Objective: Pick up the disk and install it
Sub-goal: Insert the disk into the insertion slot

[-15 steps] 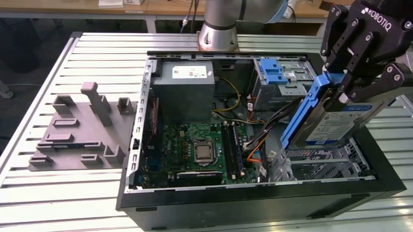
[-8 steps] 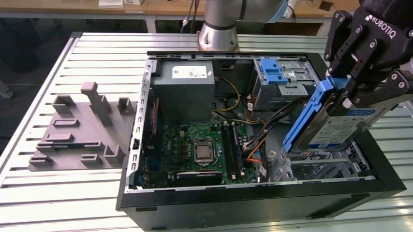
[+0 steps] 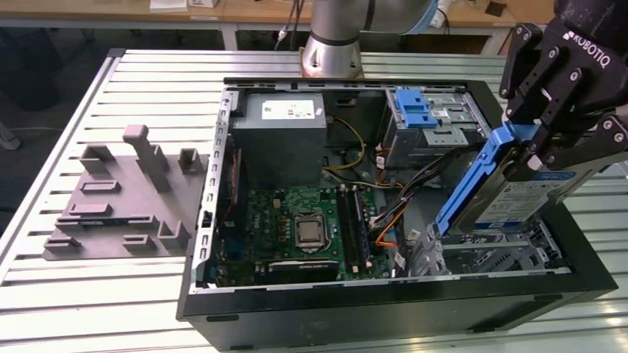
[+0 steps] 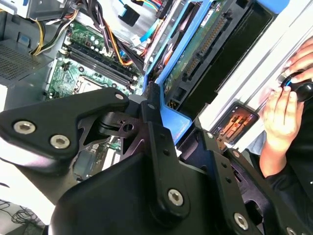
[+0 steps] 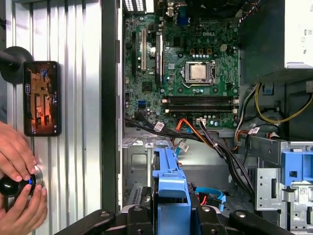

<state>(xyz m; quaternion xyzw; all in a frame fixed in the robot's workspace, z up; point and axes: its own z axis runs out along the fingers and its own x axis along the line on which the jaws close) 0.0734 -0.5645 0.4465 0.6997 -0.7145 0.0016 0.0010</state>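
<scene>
ROBOT SEATS A DRIVE: the gripper (image 3: 561, 147) clamps its fingers (image 3: 534, 110) on the upper end of the disk (image 3: 530, 198) and holds it steeply tilted over the open computer case (image 3: 393, 312) on the slatted bench (image 3: 98, 294). The disk hangs below the fingers with its long axis running down and toward the exterior view's left, and its blue carrier bracket (image 3: 469, 184) is edged toward the metal drive cage (image 3: 490, 254) in the case's near corner at the exterior view's right. The disk's low end sits at or just above the cage mouth, though whether it touches the rails is hard to tell. The wrist leans in from above the case's edge at the exterior view's right, and the arm's base (image 3: 332, 44) stands beyond the case's far wall. In the first wrist view a person's hands (image 5: 14, 154) work a black knob (image 5: 10, 186) on the bench, just beside a phone (image 5: 41, 98)
</scene>
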